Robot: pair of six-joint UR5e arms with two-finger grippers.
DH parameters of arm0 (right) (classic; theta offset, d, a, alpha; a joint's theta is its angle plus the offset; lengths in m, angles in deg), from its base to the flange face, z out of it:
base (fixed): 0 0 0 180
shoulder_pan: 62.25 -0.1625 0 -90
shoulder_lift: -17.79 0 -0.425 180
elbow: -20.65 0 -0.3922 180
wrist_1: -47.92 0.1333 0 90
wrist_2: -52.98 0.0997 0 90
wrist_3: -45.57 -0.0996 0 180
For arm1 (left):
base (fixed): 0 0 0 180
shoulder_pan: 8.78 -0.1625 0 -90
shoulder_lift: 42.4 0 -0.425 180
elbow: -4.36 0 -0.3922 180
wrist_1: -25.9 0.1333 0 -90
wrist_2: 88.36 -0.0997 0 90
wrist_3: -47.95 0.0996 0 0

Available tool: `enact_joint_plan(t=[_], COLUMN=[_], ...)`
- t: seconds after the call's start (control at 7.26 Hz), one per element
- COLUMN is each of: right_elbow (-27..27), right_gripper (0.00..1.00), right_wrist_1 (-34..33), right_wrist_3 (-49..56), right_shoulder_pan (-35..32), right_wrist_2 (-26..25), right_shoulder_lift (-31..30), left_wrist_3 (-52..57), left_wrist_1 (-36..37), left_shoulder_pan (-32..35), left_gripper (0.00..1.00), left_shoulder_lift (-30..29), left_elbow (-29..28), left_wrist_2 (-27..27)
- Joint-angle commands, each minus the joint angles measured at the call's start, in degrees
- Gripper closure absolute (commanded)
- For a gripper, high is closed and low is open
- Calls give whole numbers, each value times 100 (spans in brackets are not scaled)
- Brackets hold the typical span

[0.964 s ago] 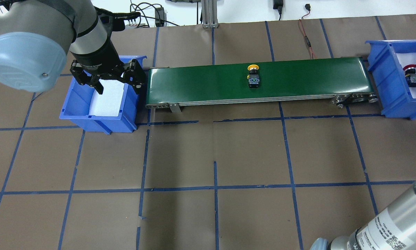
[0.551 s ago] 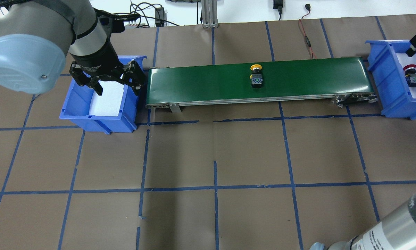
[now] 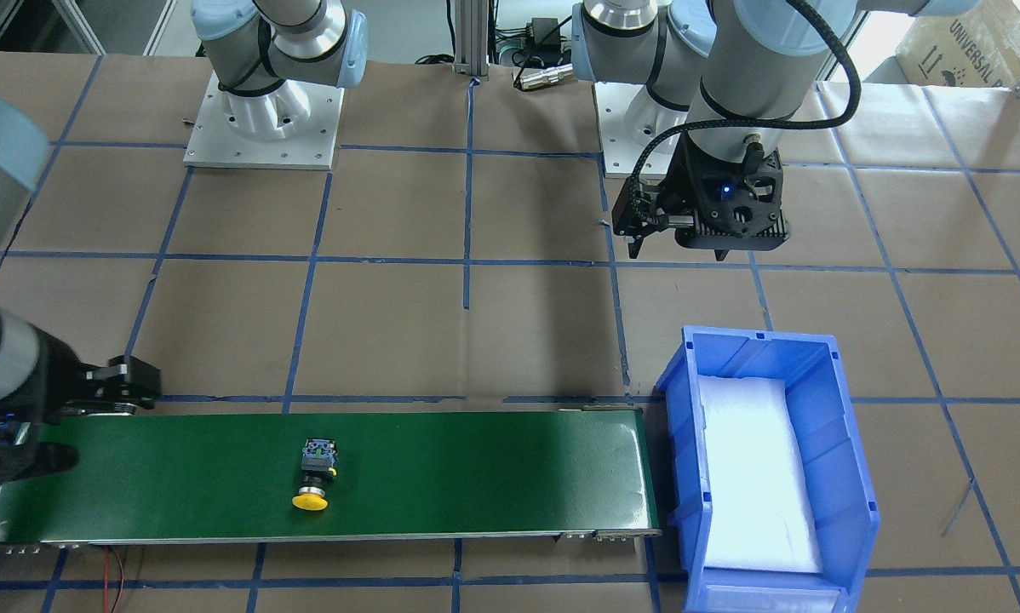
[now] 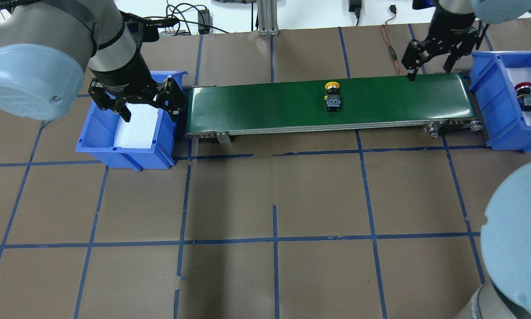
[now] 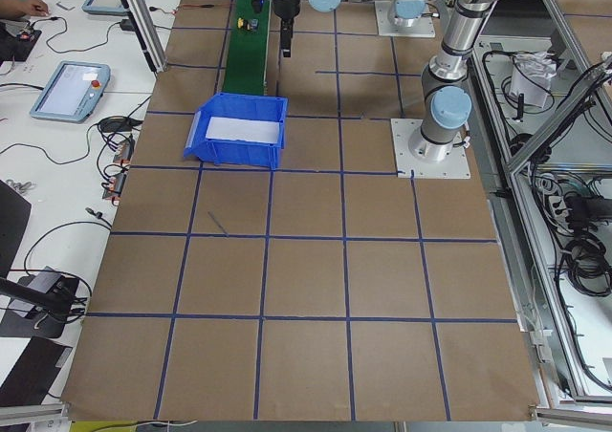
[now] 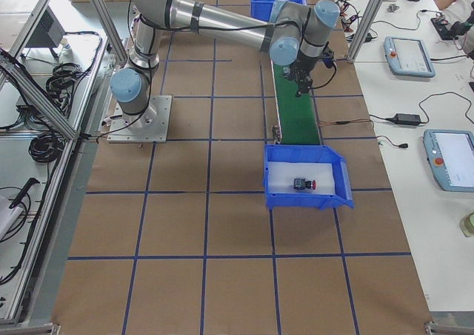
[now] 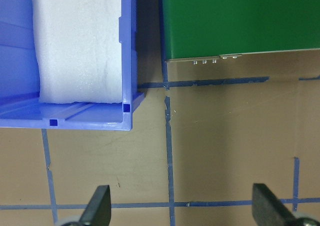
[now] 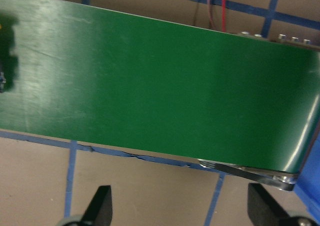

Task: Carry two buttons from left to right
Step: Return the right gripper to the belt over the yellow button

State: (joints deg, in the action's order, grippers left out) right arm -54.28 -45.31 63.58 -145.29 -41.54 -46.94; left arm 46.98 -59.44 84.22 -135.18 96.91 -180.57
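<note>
our left gripper point(image 4: 150, 110) hangs spread wide and empty near the left bin point(image 4: 98, 133). our right gripper point(image 4: 428, 71), equally spread and empty, hovers at the right end of the belt point(image 4: 256, 106). the yellow button point(image 4: 333, 95) lies on the belt, the red button point(image 4: 523, 93) in the right bin point(image 4: 491, 110).

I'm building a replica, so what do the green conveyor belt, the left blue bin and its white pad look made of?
Conveyor belt: likely rubber or PVC, smooth semi-gloss, shown by soft light streaks. Blue bin: apparently moulded plastic, uniform colour, ribbed walls. White pad: probably foam sheet, matte, faintly textured surface; not certain.
</note>
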Motion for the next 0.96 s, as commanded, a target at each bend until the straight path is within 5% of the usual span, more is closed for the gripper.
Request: enact_joint_plan(t=[0.0, 0.83], right_elbow=[-187, -812], right_gripper=[5, 6], right_wrist_1=[-306, -2304], right_wrist_3=[-762, -1984], right_shoulder_pan=[-650, -1302], right_wrist_2=[100, 92], right_shoulder_lift=[30, 670], left_wrist_3=[0, -9], left_wrist_1=[0, -1], left_shoulder_pan=[-1, 8], left_gripper=[0, 0], left_shoulder_lift=[14, 5], left_elbow=[8, 8], left_wrist_2=[-16, -7])
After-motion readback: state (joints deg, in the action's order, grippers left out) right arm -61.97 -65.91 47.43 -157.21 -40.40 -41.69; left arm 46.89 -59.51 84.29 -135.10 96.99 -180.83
